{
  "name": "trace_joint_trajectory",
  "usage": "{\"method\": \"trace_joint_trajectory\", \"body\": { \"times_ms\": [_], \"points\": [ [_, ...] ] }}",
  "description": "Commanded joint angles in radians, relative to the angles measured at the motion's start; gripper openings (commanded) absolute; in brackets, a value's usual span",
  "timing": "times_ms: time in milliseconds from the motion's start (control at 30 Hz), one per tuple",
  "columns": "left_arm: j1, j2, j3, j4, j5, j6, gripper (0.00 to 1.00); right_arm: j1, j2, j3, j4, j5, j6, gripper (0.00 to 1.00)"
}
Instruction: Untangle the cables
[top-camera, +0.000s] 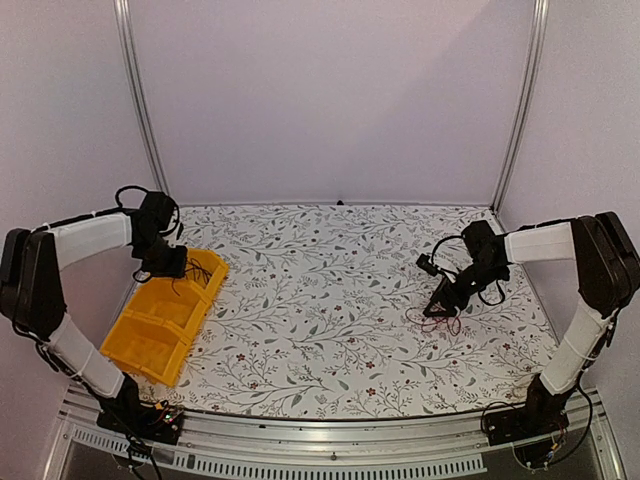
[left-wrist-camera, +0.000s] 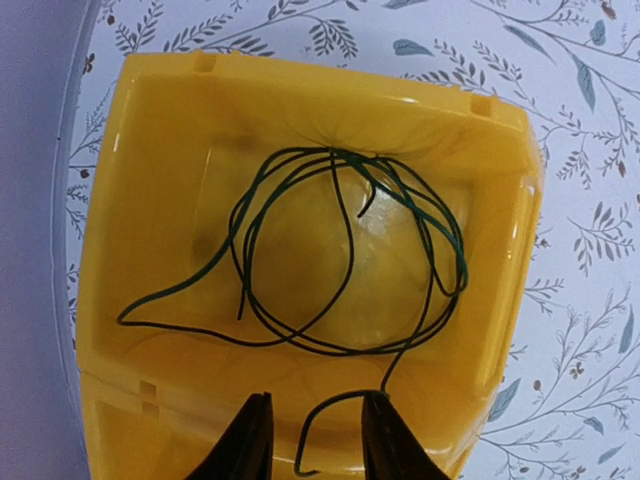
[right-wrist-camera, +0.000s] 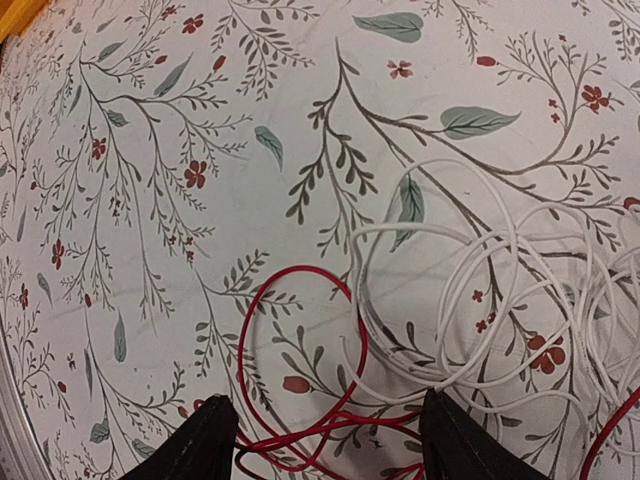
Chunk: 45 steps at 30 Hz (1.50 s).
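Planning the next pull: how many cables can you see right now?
3: a dark cable coiled in the yellow bin, a red cable and a white cable overlapping on the table at the right end effector. More may be hidden.

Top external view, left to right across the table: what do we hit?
Yellow bin with the left gripper over it → bare floral tabletop → red cable at the right gripper.

Floral-patterned tabletop (top-camera: 330, 300), plain pale walls (top-camera: 330, 100), aluminium frame posts (top-camera: 140, 100)
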Motion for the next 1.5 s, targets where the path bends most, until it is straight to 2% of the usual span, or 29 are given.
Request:
{"method": "trace_joint_trajectory", "body": {
  "times_ms": [0,233,600,767,900,1033,1067,1100,1133,1167,1333,1400,1467],
  "points": [
    [0.003,0.049,0.014,0.034,0.016,0.025,0.27,0.004,-0.007,0.017,-0.008,-0.005,0.004,0.67],
    [0.003,0.065,0.023,0.063,-0.033,0.05,0.01,0.004,0.0,0.018,-0.008,0.001,0.003,0.67],
    [0.003,0.257,0.094,0.143,-0.114,0.08,0.0,0.005,-0.004,0.018,-0.006,-0.004,0.005,0.67],
    [-0.003,0.246,0.1,0.109,-0.121,0.074,0.0,-0.032,-0.059,0.052,0.013,-0.045,0.071,0.67],
    [-0.021,0.131,0.118,0.066,-0.135,0.065,0.18,-0.121,-0.132,0.102,0.014,-0.079,0.132,0.67],
    [-0.055,0.042,0.175,0.025,-0.133,0.077,0.39,-0.177,-0.188,0.133,0.013,-0.027,0.148,0.68],
    [-0.069,0.023,0.187,0.023,-0.134,0.08,0.48,-0.185,-0.191,0.139,0.011,0.0,0.148,0.68],
    [-0.084,0.002,0.2,0.021,-0.136,0.078,0.63,-0.189,-0.193,0.146,0.01,0.032,0.149,0.68],
    [-0.096,-0.018,0.216,0.019,-0.129,0.074,0.9,-0.194,-0.191,0.15,0.01,0.065,0.15,0.68],
    [-0.11,-0.038,0.23,0.018,-0.125,0.066,0.98,-0.2,-0.189,0.154,0.011,0.098,0.158,0.68],
    [-0.187,-0.106,0.314,0.038,-0.131,0.031,1.0,-0.248,-0.16,0.149,0.032,0.228,0.221,0.69],
    [-0.23,-0.134,0.302,0.121,-0.093,0.065,1.0,-0.278,-0.145,0.136,0.043,0.267,0.234,0.69],
    [-0.267,-0.186,0.229,0.278,-0.082,0.072,1.0,-0.294,-0.125,0.12,0.056,0.29,0.239,0.7]
  ]
}}
